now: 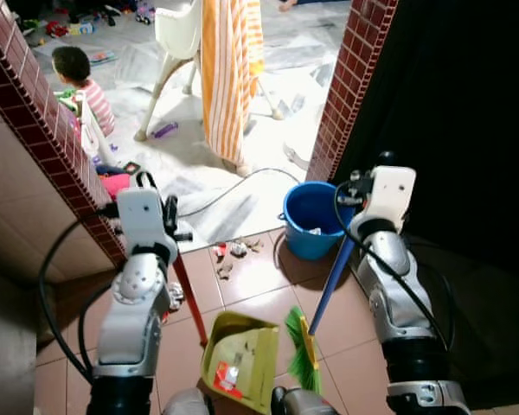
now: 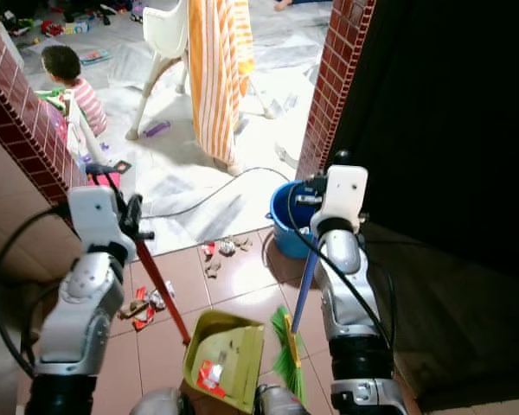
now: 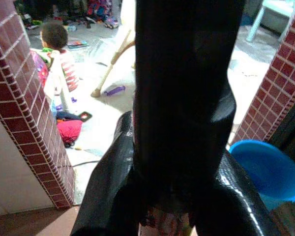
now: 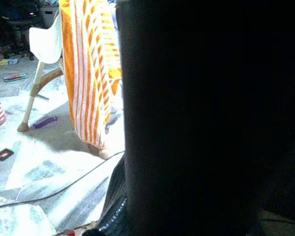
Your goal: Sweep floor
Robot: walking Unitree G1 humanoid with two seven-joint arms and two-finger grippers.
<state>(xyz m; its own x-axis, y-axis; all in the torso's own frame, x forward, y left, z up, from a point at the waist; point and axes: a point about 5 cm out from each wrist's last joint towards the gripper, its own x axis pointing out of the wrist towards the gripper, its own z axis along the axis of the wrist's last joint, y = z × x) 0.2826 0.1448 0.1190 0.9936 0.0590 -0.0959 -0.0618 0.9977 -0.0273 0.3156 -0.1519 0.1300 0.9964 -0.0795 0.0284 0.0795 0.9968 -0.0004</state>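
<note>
Yellow-green plastic dustpan (image 1: 242, 356); green bristled broom (image 1: 304, 346); crumpled litter (image 1: 235, 251), maybe paper.

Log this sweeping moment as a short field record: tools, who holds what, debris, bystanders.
left gripper: holds the red dustpan handle
right gripper: holds the blue broom handle
dustpan: yellow-green, on the tiles, scraps inside
broom head: green bristles beside the dustpan
debris: small pile on the tiles, near the blue bucket
person: sits on the floor beyond the brick pillar
</note>
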